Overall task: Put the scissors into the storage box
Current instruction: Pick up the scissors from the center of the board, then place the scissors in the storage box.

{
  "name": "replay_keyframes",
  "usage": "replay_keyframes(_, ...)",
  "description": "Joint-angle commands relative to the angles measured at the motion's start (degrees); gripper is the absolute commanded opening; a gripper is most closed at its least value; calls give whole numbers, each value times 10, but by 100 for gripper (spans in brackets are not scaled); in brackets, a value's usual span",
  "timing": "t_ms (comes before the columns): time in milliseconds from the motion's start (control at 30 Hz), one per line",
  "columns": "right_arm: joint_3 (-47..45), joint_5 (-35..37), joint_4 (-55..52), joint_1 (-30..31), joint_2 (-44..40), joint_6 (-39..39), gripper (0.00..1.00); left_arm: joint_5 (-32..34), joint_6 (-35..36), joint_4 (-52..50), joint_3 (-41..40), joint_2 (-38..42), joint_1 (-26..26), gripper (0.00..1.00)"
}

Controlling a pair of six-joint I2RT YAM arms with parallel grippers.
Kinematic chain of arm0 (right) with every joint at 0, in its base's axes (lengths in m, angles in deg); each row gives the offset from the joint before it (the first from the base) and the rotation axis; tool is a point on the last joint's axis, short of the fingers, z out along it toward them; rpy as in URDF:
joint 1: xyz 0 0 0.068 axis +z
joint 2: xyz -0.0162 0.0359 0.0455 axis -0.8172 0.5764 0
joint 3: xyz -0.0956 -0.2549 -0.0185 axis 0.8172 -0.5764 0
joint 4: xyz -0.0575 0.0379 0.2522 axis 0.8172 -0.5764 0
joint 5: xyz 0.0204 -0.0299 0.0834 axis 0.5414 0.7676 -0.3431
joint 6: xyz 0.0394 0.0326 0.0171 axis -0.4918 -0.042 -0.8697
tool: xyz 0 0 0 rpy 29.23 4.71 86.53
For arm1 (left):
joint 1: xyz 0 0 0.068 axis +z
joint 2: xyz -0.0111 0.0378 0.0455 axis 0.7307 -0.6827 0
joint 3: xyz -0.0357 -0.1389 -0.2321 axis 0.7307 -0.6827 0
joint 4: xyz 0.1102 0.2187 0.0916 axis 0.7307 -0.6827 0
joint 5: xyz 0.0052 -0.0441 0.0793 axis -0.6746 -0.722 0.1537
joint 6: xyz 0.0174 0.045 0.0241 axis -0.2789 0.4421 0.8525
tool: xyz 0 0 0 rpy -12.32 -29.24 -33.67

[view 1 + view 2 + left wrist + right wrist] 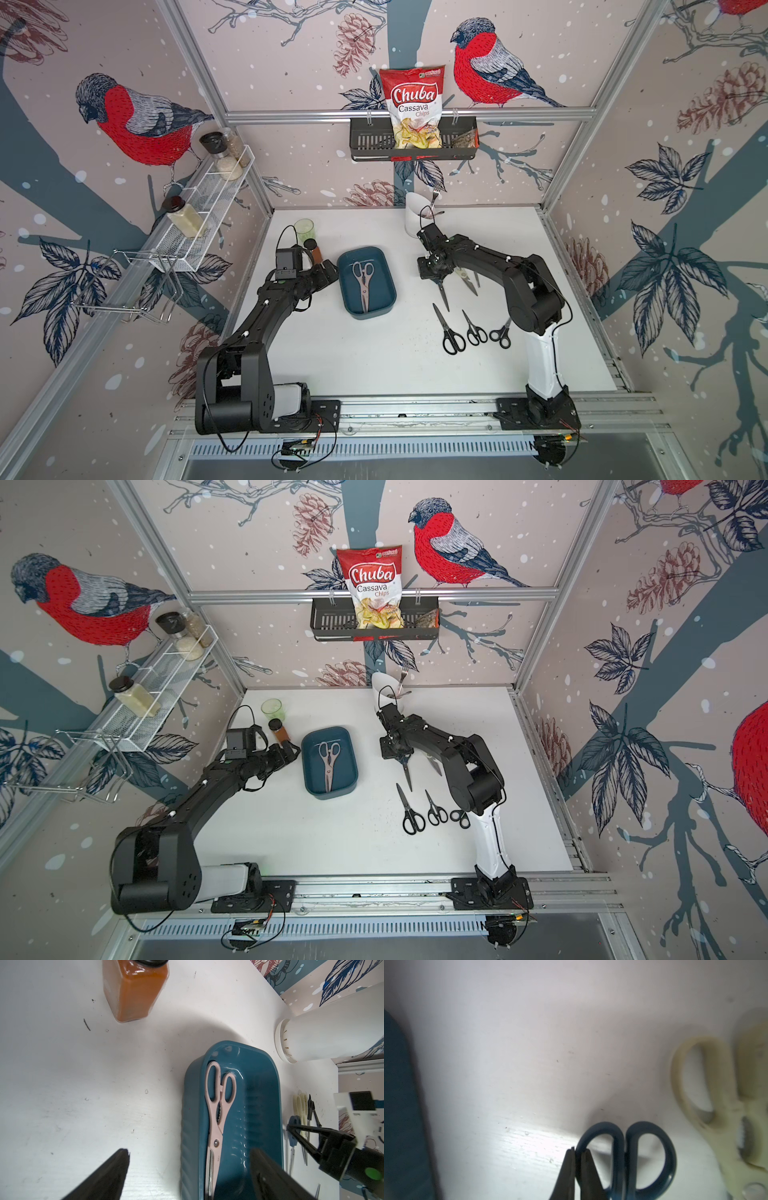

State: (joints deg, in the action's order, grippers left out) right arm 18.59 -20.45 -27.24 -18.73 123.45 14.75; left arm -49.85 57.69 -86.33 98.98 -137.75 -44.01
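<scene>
Pinching one handle loop of the dark scissors point(650, 1157), my right claw point(578, 1153) is shut on it; my left claw point(189, 1150) hangs wide at the edge of the box point(382, 286). The cream pair point(708, 1084) lies just beside my catch; the pink pair point(363, 282) lies in the box. I judge this the grasp step. Next: lift clear, carry across the desk point(374, 353), lower blades along the box.

txt: "Chuba Cassava Chips" | on: red/wht snack bag point(413, 99) — front face | views: both top
</scene>
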Motion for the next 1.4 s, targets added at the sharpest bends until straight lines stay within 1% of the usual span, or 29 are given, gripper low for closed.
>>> replay_keyframes(0, 16, -15, -7, -2, -20, -12, 0, -9, 1, 13, 1, -1, 3, 94)
replay_keyframes(267, 60, -28, -19, 0, -41, -26, 0, -19, -4, 17, 0, -5, 8, 94)
replay_keyframes(400, 103, -46, -8, 23, -39, -41, 0, -30, -9, 23, -2, -8, 14, 94)
replay_keyframes(533, 156, -44, 13, 55, -19, -62, 0, -40, -13, 26, -3, -12, 20, 94)
replay_keyframes(867, 250, -98, 133, 122, 63, -108, 0, -41, -16, 29, -6, -4, 30, 94)
replay_keyframes(1133, 249, -107, 184, 151, 119, -152, 0, -36, -22, 35, -11, 12, 48, 94)
replay_keyframes(1367, 198, -88, 212, 159, 141, -181, 0, -29, -23, 35, -13, 23, 50, 94)
